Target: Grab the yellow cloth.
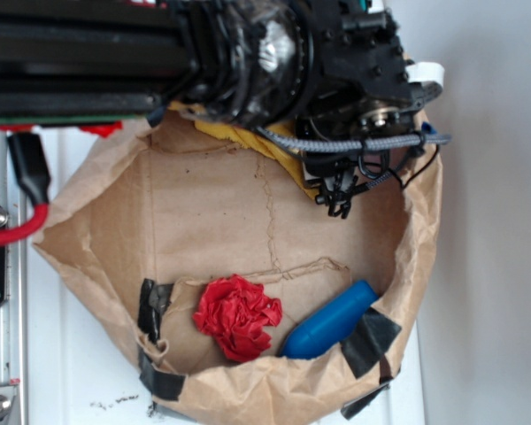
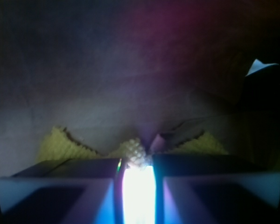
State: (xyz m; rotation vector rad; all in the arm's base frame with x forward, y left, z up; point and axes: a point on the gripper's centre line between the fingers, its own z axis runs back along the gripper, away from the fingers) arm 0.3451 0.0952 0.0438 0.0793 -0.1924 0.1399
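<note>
The yellow cloth (image 1: 288, 164) lies at the far side of the brown paper bag (image 1: 80, 235), mostly covered by the black arm in the exterior view. The wrist view shows my gripper (image 2: 137, 161) down on the cloth (image 2: 65, 144). Its two dark fingers (image 2: 84, 170) stand close together, and a bunched fold of yellow fabric (image 2: 133, 150) is pinched between the tips. More cloth spreads left and right behind the fingers, against the bag wall. Bright glare fills the narrow slit between the fingers.
A red ruffled wad (image 1: 237, 317) and a blue cylinder (image 1: 329, 321) lie on the bag floor at the near side. Black tape (image 1: 370, 341) patches the bag rim. A red cable (image 1: 18, 232) and a metal rail stand at the left.
</note>
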